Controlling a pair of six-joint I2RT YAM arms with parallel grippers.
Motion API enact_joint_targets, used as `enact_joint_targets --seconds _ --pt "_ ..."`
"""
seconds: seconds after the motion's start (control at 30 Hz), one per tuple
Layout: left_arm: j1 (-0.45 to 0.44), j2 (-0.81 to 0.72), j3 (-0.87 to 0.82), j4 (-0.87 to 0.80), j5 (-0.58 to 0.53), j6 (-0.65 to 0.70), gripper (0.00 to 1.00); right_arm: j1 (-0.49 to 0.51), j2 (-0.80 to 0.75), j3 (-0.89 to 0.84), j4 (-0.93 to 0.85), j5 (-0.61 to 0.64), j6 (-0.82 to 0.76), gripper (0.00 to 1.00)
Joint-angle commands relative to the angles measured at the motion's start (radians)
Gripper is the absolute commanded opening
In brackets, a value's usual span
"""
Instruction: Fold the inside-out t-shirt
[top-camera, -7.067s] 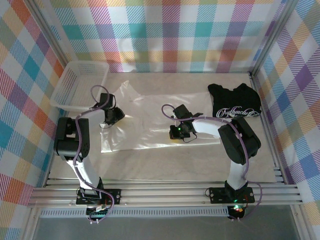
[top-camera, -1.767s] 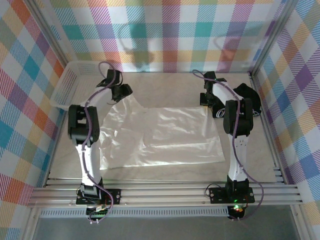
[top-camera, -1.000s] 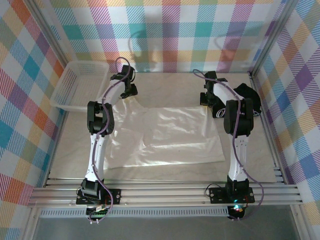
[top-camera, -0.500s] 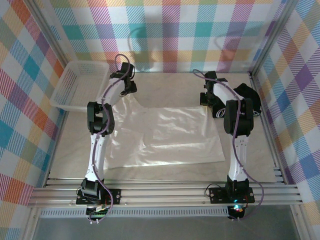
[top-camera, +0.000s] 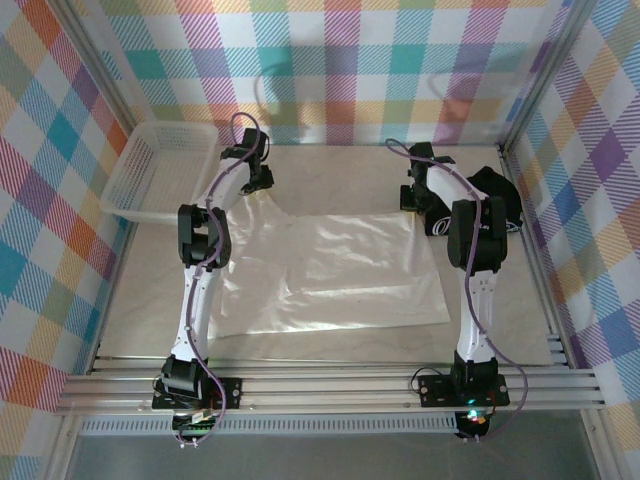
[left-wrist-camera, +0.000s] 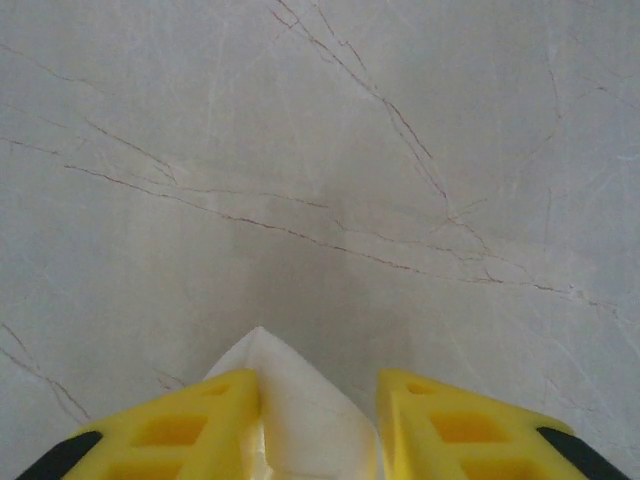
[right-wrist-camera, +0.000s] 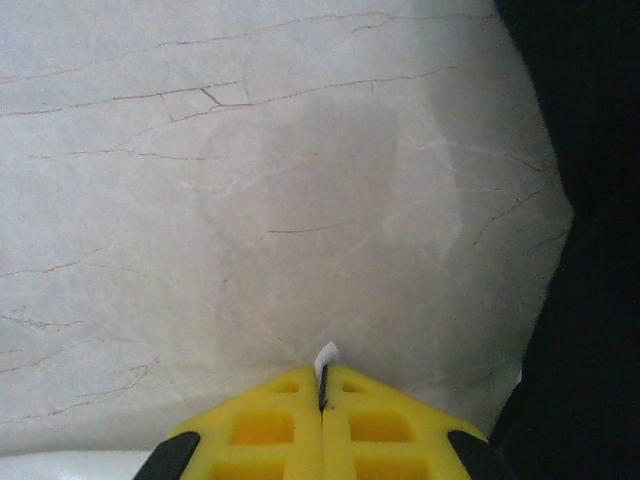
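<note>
Widest, the worktop (top-camera: 130, 300). In its middle, the white t-shirt (top-camera: 330, 265), spread flat. At the far left, a basket (top-camera: 160, 170); at the far right, a black t-shirt (top-camera: 500, 200).

Step in hand, as judged: taking both far corners for a fold toward the near edge. Right end effector (right-wrist-camera: 322, 372) pressed together, pinching a sliver of white cloth. Left end effector (left-wrist-camera: 318, 378) partly spread around the other corner, not yet pinching. Next, probably: squeezing on the left, then lifting both corners evenly.

From above, the whole outline of the cloth; from the wrists, the grips themselves.
</note>
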Motion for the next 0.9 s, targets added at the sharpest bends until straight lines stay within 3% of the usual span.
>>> enact_joint_targets --seconds 0.0,0.4,0.53,0.87 --pt "0.013 0.009 0.035 -0.024 0.006 0.017 0.29 -0.003 0.001 -0.012 -0.013 -0.019 -0.023 0.01" --pt "0.018 -0.058 0.042 -0.046 -0.031 0.071 0.07 -0.006 -0.029 -0.029 0.041 -0.01 -0.03 0.0" --pt "0.018 -0.125 0.014 -0.074 -0.058 0.09 0.05 -0.006 -0.09 -0.08 0.119 -0.035 -0.056 0.0" --pt "0.017 -0.387 -0.277 -0.041 -0.051 0.081 0.04 -0.006 -0.268 -0.271 0.287 -0.111 -0.087 0.0"
